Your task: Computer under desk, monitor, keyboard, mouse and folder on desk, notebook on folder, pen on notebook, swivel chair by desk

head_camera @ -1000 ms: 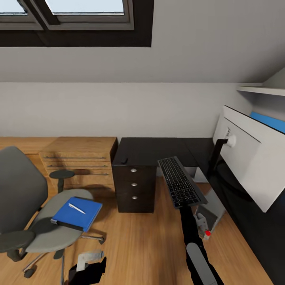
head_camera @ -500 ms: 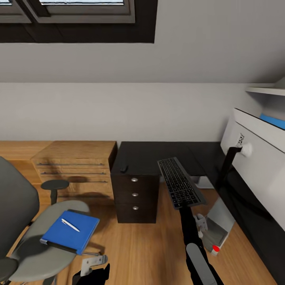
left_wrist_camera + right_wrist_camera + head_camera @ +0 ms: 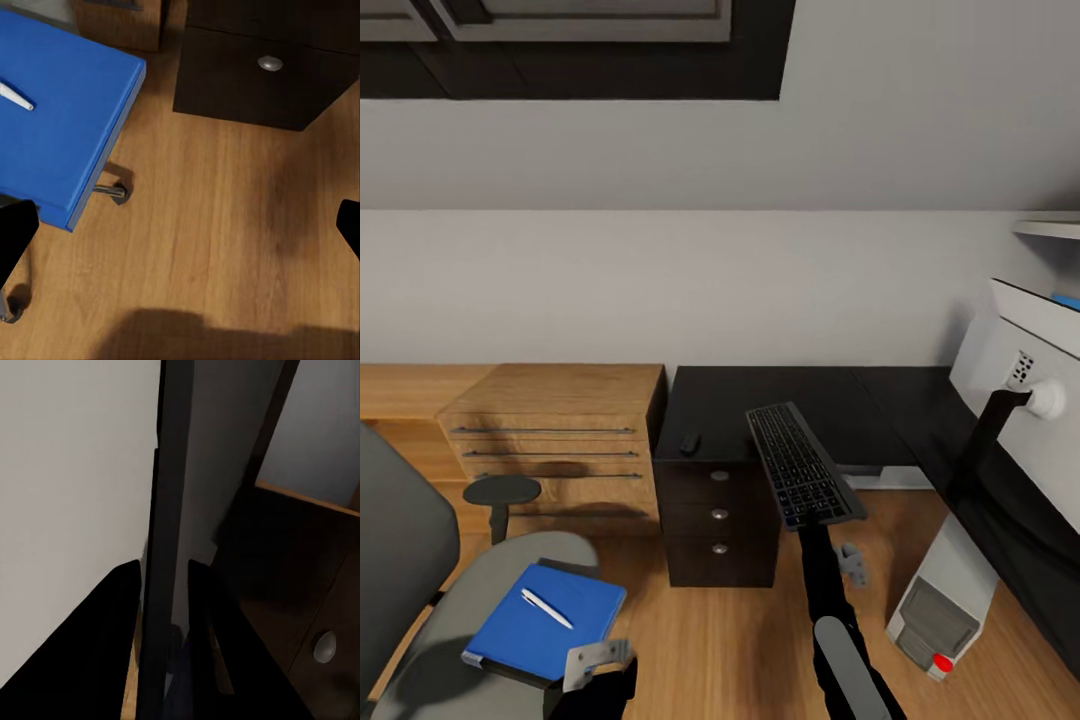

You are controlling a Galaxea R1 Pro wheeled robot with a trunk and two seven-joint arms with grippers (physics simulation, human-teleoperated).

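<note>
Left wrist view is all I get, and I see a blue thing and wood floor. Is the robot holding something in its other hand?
Observer: Yes. The right gripper is shut on the keyboard, held up in front of the robot.
Operator: What is my blue thing sitting on?
Observer: It lies on the grey seat of the swivel chair, with a white pen on top.
Operator: Where is the desk?
Observer: The black desk stands ahead against the wall, and the small dark mouse lies near its front edge.
Operator: And the computer?
Observer: The white computer stands on the floor to the right, beside the desk.
</note>
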